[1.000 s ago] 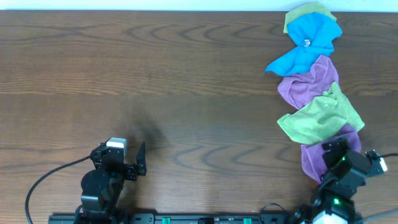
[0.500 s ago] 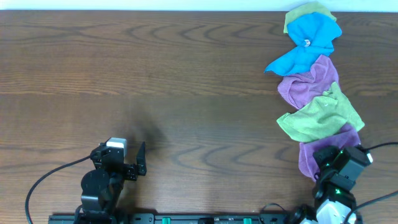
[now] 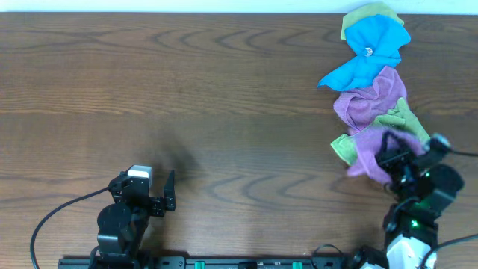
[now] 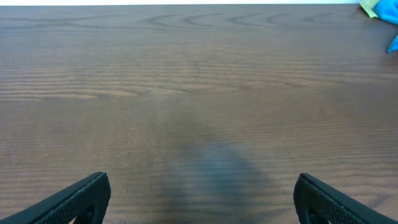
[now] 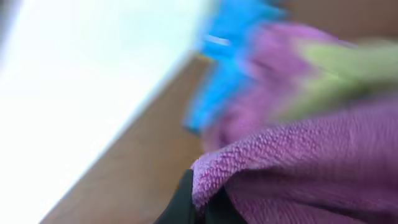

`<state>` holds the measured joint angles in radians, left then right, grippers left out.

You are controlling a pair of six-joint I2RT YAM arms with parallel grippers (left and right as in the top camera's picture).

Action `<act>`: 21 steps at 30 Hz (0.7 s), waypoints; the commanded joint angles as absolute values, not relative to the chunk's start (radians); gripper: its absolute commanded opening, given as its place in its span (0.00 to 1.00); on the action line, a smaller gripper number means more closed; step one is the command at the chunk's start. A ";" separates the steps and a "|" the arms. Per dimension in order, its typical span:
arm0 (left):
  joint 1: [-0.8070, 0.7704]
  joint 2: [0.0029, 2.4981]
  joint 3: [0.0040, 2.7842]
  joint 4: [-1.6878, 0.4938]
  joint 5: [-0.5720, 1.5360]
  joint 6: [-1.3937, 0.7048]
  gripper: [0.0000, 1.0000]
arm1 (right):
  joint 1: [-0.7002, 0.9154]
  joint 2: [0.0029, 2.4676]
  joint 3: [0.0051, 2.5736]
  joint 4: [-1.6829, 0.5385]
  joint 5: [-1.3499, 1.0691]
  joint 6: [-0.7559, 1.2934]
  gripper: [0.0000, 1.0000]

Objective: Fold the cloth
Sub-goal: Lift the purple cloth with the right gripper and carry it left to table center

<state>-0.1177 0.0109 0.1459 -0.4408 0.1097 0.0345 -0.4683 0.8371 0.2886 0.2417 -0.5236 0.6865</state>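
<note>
**Purple cloth pinched at the near end of the pile**

Purple microfibre filled the lower right of the right wrist view, where the right pincer was pressed together on a bunched fold of the cloth. The cloth hung crumpled from the grip, draped partly over the lime-green cloth, at the near end of the heap on the right side of the tabletop. That hold looked meant to draw it free of its neighbours before any folding, which was not yet begun. Beyond it lay the duller mauve cloth, then the blue cloth. The wrist picture was blurred, so how deep the grip sat could not be told.

The left pincer was spread wide, holding nothing, low over bare wood near the left front, likely waiting for a corner to take.

The tabletop was dark, grained wood with much open room to the left; a pale strip ran past its far edge.
</note>
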 commanded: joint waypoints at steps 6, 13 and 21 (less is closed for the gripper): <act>-0.112 0.005 0.126 -0.440 0.123 0.045 0.95 | -0.264 0.842 0.421 0.303 -0.759 0.695 0.01; -0.112 0.005 0.126 -0.440 0.123 0.045 0.95 | 0.010 0.941 0.497 0.303 -0.659 0.682 0.01; -0.112 0.005 0.126 -0.440 0.123 0.045 0.95 | 0.207 1.202 0.607 0.304 -0.548 0.619 0.01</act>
